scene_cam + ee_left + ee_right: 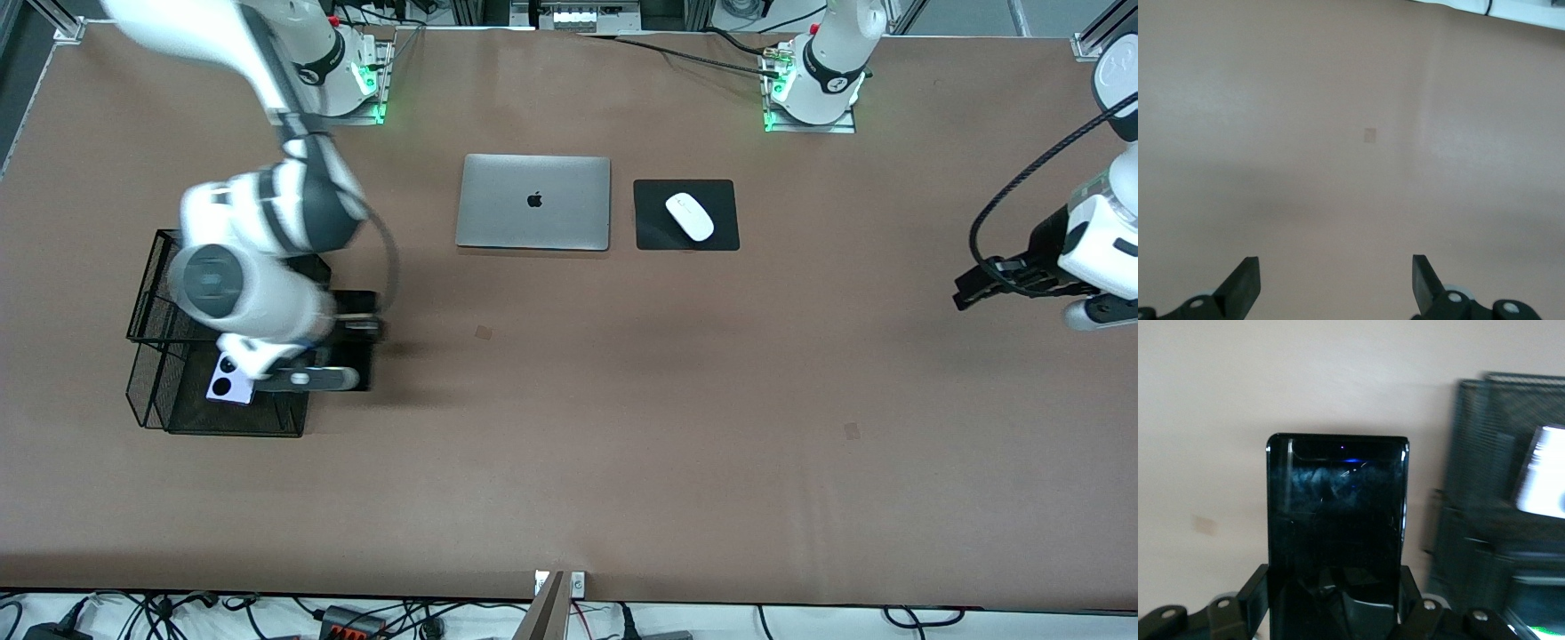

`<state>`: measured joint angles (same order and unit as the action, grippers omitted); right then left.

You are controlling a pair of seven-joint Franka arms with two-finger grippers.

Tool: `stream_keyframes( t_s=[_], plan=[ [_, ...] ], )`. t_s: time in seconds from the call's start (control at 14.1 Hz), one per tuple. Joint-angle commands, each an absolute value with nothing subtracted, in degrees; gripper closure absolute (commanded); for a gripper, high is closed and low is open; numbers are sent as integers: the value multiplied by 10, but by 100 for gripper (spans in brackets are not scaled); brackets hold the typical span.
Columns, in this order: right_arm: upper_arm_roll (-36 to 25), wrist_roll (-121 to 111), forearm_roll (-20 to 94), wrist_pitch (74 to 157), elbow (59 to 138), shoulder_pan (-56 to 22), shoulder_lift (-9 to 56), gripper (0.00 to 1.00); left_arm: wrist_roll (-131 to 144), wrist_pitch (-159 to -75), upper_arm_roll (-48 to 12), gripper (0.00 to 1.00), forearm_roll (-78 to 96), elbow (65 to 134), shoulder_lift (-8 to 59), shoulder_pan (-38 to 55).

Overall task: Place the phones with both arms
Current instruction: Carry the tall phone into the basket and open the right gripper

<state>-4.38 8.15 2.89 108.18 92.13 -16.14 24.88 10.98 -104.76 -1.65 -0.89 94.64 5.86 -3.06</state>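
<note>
Right claw (1338, 613) is clamped on the black phone (1337, 527), its length pointing at twelve o'clock; mesh basket (1485, 520) is seen at three o'clock. Left claw (1335, 283) is held spread, idle.

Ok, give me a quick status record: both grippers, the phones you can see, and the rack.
right gripper: shut on long black phone, beside the mesh rack
left gripper: open, empty, waiting over bare table at its own end
mesh rack: at the right arm's end of the table
lilac-white phone: in the rack
third phone: partly visible, in the rack
</note>
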Motion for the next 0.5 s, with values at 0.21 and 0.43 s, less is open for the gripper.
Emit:
stream_keyframes(
  t_s=[0.21, 0.43],
  plan=[
    [-34, -40, 23, 987, 960, -34, 189, 63, 96, -1006, 10, 0, 4, 931, 47, -7],
    [-34, -83, 21, 954, 972, 28, 193, 63, 92, -973, 11, 0, 7, 925, 48, -2]
  ],
)
